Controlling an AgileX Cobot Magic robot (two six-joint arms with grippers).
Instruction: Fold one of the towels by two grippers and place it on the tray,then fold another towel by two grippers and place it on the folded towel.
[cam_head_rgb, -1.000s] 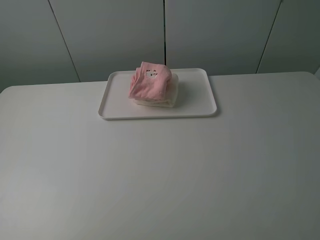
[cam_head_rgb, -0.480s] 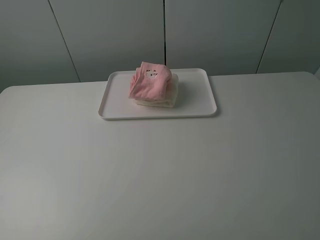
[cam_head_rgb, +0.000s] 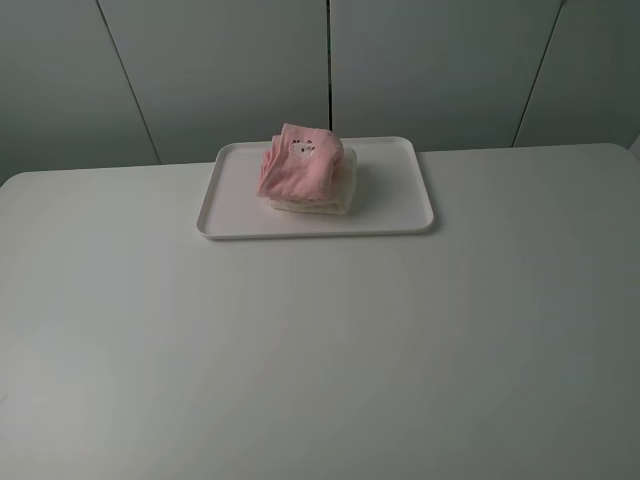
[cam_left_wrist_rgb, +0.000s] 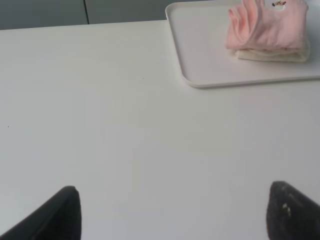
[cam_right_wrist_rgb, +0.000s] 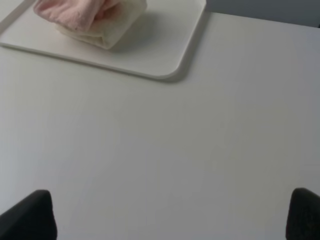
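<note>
The pale pink towel (cam_head_rgb: 300, 164) is folded and laid on top of the folded cream-white towel (cam_head_rgb: 318, 203), whose edge shows beneath it. Both are stacked on the white tray (cam_head_rgb: 395, 195), which is set at the far side of the white table (cam_head_rgb: 320, 340). The left gripper (cam_left_wrist_rgb: 175, 212) and the right gripper (cam_right_wrist_rgb: 172, 215) are held over bare tabletop, well apart from the tray, fingers spread wide with nothing between them.

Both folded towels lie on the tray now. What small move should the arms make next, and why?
Probably none except staying back: the folded pale pink terry towel rests on the folded cream-white terry towel in the flat white plastic tray. Both the left gripper and right gripper are open and empty.
</note>
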